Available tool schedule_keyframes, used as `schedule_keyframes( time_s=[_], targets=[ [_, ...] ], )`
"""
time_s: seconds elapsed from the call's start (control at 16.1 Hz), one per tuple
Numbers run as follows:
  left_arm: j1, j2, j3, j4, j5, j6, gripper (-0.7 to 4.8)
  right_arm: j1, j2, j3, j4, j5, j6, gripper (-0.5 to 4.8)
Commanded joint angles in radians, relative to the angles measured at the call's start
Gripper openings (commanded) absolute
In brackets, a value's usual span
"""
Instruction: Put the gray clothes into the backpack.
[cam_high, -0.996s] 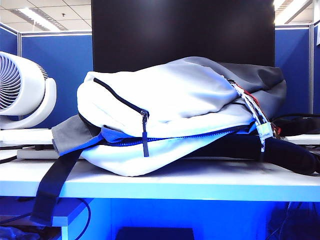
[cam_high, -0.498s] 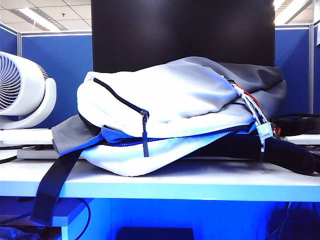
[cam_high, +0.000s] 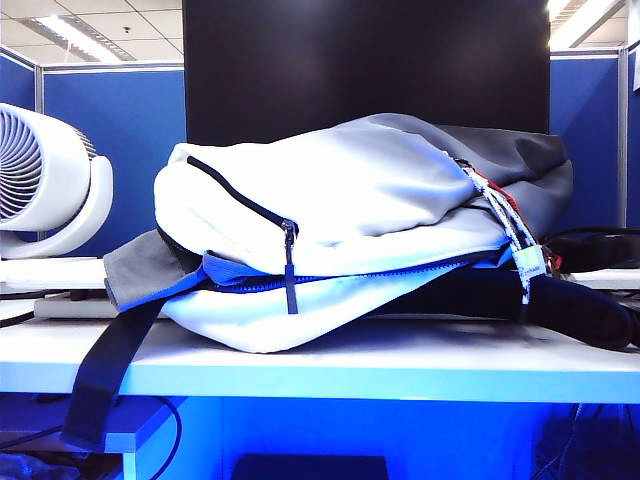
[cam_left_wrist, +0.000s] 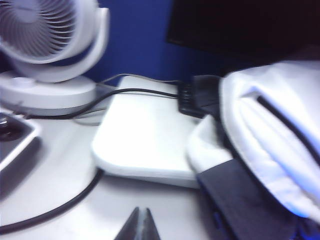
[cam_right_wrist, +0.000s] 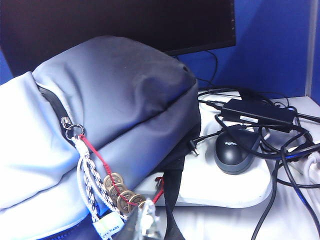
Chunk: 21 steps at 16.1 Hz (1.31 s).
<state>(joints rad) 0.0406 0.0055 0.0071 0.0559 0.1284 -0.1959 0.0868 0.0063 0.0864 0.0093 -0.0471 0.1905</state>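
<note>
Blue partition walls (cam_high: 110, 120) and a dark monitor (cam_high: 365, 65) behind a pale worktop (cam_high: 400, 372). On the worktop, lying on its side, the backpack (cam_high: 340, 200): white and light-gray, dark-gray end panel toward the right of the exterior view, black diagonal pocket zipper (cam_high: 245, 200), blue-edged main zipper running along the lower seam. Black strap (cam_high: 105, 380) hanging over the worktop's front edge. At the backpack's left end, by the blue-edged opening, a flat gray piece; whether it is part of the bag or of the gray clothes, and whether any clothes are tucked inside, hard to judge from this angle. White desk fan (cam_high: 45, 180) well off to the left. Beside the dark-gray panel, a power brick (cam_right_wrist: 257, 112), a mouse (cam_right_wrist: 234, 150) and tangled cables. Coins and a tag on cords dangling from a zipper pull (cam_right_wrist: 120, 192). Left hand (cam_left_wrist: 139, 226) low over the worktop near the backpack's strap end, jaws pressed together, empty. Right hand (cam_right_wrist: 145, 220) just beside the dangling coins, blurred, closed, gripping nothing.
</note>
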Motion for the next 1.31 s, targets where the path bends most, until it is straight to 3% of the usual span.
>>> schedule_keyframes(
  time_s=[0.06, 1.31],
  targets=[
    [0.001, -0.002, 0.0, 0.005, -0.047, 0.005, -0.04, 0.001, 0.0, 0.003, 0.013, 0.001, 0.0, -0.05],
    [0.001, -0.002, 0.0, 0.005, -0.061, 0.005, -0.04, 0.0, 0.0, 0.003, -0.022, 0.006, -0.027, -0.05]
  ],
)
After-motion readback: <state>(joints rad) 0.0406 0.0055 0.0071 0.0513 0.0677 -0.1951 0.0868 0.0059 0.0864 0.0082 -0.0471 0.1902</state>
